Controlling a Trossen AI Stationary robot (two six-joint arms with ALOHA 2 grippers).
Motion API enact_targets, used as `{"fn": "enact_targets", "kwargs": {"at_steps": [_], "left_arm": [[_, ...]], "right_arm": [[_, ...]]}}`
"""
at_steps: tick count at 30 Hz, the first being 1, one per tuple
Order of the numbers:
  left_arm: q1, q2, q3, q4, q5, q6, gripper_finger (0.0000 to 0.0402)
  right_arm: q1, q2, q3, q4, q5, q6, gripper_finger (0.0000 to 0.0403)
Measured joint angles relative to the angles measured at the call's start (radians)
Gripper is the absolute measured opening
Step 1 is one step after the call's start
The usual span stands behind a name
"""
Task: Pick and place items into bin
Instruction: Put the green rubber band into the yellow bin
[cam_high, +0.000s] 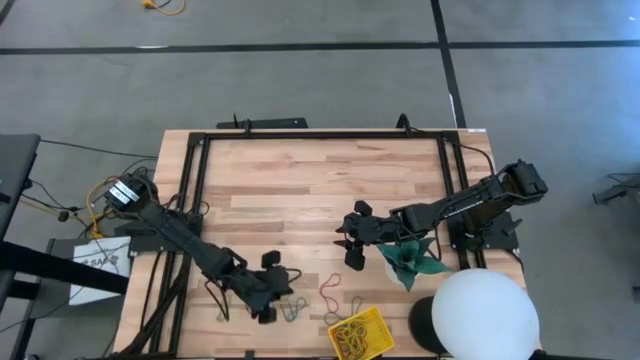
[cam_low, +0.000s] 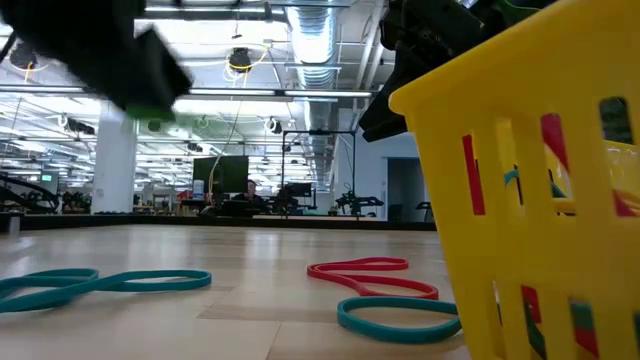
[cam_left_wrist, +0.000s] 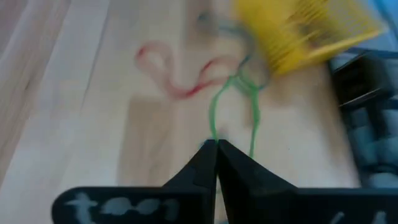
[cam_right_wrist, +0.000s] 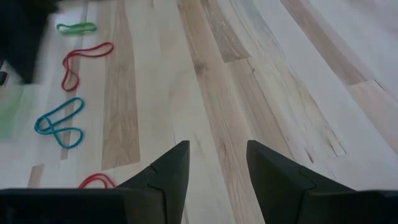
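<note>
A: Band first, the green band (cam_left_wrist: 214, 115). Where is it?

B: Above the wooden table (cam_high: 300, 180), near the front edge, at the tips of the left gripper (cam_left_wrist: 216, 146). Seen from the left wrist, it is a long, narrow loop whose two strands run away from the fingertips. Its long axis points toward the yellow bin (cam_left_wrist: 305, 31).

A: And those fingers?

B: Pressed together, tip to tip, with one end of the green band pinched between them.

A: What else lies near it?

B: A red band (cam_left_wrist: 180, 71) sits below it, curled, its length running crosswise to the green one. From table height, a red band (cam_low: 370, 277) and a teal band (cam_low: 395, 320) lie flat just in front of the bin (cam_low: 530, 190). Another teal band (cam_low: 95, 285) is stretched out lengthwise to the side.

A: The bin itself?

B: At the front edge of the table, from above (cam_high: 358, 333), tilted a little off square, with several bands heaped inside. A big white sphere (cam_high: 485, 315) stands just beside it.

A: The other arm?

B: The right gripper (cam_high: 355, 240) hangs over the middle of the table, next to a teal paper star (cam_high: 412, 260). Its fingers (cam_right_wrist: 168, 171) are spread apart with bare wood between them.
</note>
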Motion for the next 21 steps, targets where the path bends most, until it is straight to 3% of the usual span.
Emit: {"fn": "enact_targets", "kwargs": {"at_steps": [8,21], "left_arm": [[-0.012,-0.001,0.168,0.042,0.05,0.154,0.0],[0.053,-0.002,0.186,0.17,0.074,0.26,0.0]], "right_arm": [[0.0,0.0,0.0,0.0,0.0,0.0,0.0153],[0.0,0.0,0.0,0.001,0.0,-0.001,0.0153]]}}
